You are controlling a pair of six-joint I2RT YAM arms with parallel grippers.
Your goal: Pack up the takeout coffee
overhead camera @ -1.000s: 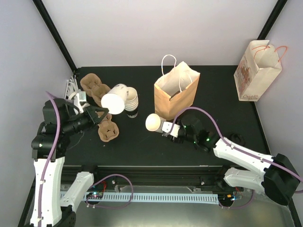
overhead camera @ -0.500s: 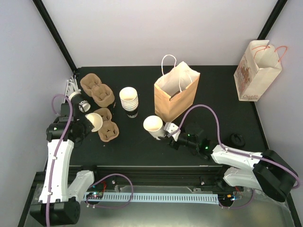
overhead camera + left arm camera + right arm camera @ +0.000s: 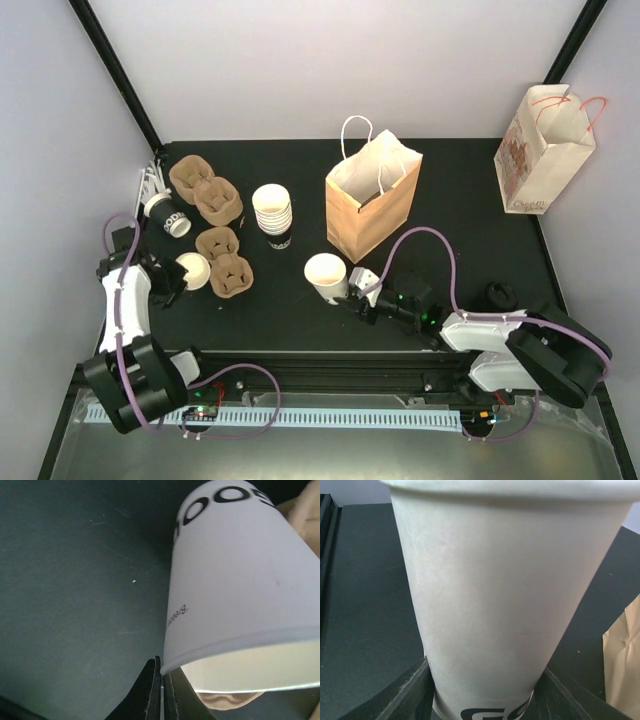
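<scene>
The right hand (image 3: 353, 297) pinches an upright lidless cup (image 3: 326, 274) just before it. The left hand (image 3: 172, 278) pinches a second cup (image 3: 193, 270) by its rim, beside the carrier (image 3: 232, 277). Next, I judge, this cup needs lowering onto the table.

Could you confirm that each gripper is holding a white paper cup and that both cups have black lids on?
Not quite: the left gripper and right gripper each hold a white paper cup, but neither cup has a lid. The top external view shows the open mouths of the left cup and the right cup.
</scene>
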